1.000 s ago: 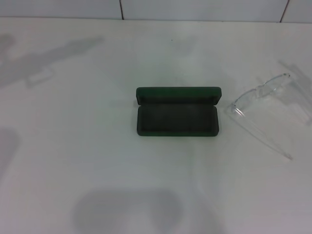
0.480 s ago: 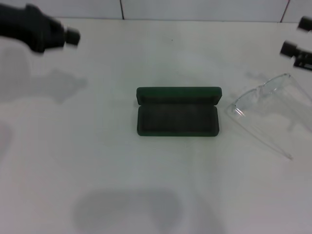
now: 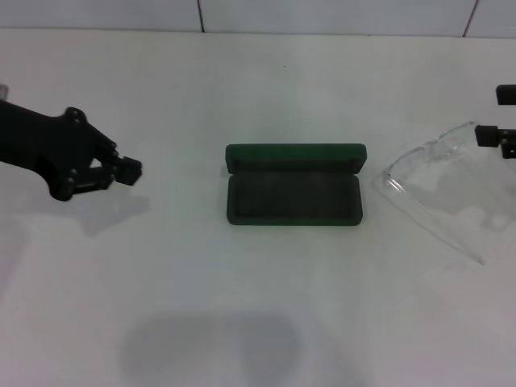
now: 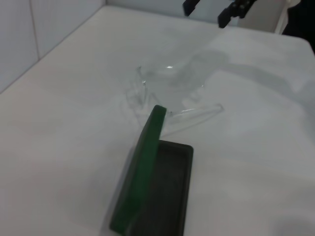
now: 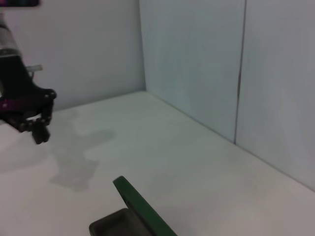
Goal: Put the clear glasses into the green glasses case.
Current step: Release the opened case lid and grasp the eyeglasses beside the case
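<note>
Approach stage, nothing gripped yet. The green glasses case (image 3: pixel 293 185) is sitting mid-table w/ lid standing open, lining bare. The clear glasses (image 3: pixel 431 185) are lying on the table (image 3: pixel 242 306) just beside the case on the robot's right, arms unfolded, apart from the case.

The right pincer (image 3: pixel 500 117) is hovering above and just beyond the glasses at the frame edge. In the left wrist view its fingers (image 4: pixel 191 6) are looking spread, holding nothing. The left pincer (image 3: pixel 121 169) is hanging well left of the case; it's closed.

Next move, I'd guess: right pincer dropping onto the frame, prob. near the bridge, closing gently since the plastic is thin and slick.

Hard to make out: the glasses are nearly vanishing against the white table, and most of the right arm is cut off.
</note>
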`<state>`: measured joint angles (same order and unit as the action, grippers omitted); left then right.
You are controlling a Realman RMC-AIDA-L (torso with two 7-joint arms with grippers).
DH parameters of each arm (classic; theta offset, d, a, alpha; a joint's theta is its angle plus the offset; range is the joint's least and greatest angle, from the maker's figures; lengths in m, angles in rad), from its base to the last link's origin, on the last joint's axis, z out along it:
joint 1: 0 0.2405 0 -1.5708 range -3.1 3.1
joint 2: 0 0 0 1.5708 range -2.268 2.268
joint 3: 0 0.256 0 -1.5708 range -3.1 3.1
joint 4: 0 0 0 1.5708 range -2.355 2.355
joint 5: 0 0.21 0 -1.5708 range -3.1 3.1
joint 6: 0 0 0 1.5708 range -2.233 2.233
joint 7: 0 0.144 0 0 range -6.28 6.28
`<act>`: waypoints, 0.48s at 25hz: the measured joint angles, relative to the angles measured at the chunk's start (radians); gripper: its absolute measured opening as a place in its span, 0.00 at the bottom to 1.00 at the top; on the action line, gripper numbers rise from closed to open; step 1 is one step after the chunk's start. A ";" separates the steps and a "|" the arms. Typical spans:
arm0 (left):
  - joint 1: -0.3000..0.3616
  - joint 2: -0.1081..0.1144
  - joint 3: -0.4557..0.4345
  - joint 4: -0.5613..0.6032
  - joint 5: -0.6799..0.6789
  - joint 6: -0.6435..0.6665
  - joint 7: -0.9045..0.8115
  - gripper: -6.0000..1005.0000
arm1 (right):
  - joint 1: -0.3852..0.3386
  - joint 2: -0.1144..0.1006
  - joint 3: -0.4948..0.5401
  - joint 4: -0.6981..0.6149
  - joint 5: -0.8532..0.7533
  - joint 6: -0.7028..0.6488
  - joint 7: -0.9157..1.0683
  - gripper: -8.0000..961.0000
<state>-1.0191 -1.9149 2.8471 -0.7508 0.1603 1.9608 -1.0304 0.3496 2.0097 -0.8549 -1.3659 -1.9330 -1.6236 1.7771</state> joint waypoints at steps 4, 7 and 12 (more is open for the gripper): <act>0.016 -0.021 0.000 0.001 -0.018 0.003 0.017 0.04 | 0.023 -0.002 -0.001 -0.093 -0.070 -0.027 0.134 0.75; 0.024 -0.033 -0.001 0.002 -0.032 0.004 0.017 0.04 | 0.066 -0.004 -0.014 -0.158 -0.167 -0.067 0.254 0.75; 0.058 -0.042 -0.002 0.013 -0.116 0.008 0.020 0.04 | 0.167 -0.008 -0.043 -0.265 -0.370 -0.194 0.336 0.71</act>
<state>-0.9614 -1.9570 2.8454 -0.7373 0.0447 1.9686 -1.0100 0.5163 2.0014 -0.8977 -1.6309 -2.3033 -1.8174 2.1133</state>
